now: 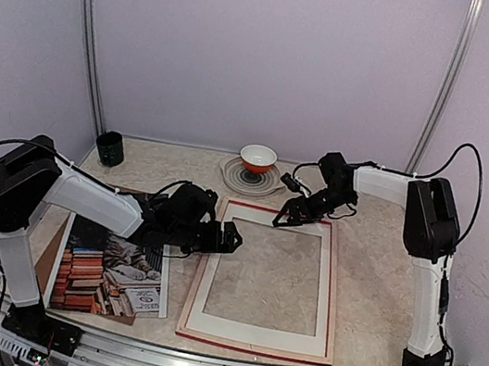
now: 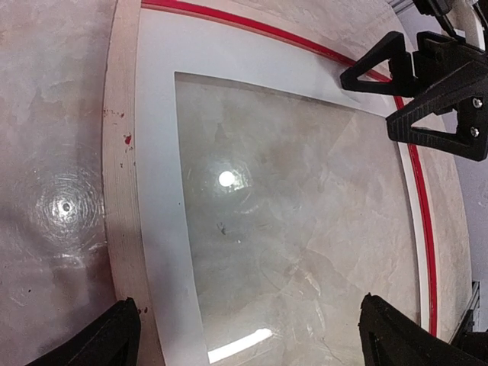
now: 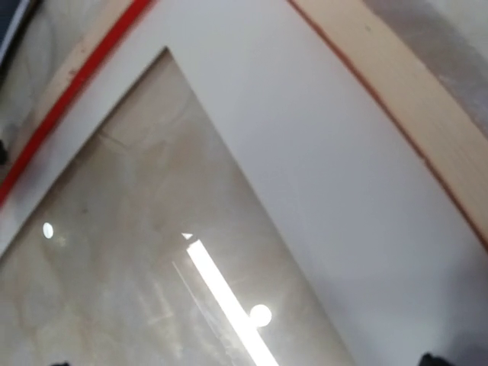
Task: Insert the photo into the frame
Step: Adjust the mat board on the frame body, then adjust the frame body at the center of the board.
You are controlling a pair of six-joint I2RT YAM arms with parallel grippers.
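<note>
Pale walls stand round the speckled table [image 1: 381,291]. I see the frame [image 2: 120,191] lying flat in the middle, with a white mat [image 2: 156,191] inside it. The photo [image 1: 116,276] lies flat just beside it on the left, partly under my left arm. Both hands are wide open and hold nothing. The left gripper [image 1: 232,237] is over the frame's left edge and the right gripper [image 1: 288,217] over its far edge. I think the photo is light, thin and bendy, so I would pinch a free edge softly.
</note>
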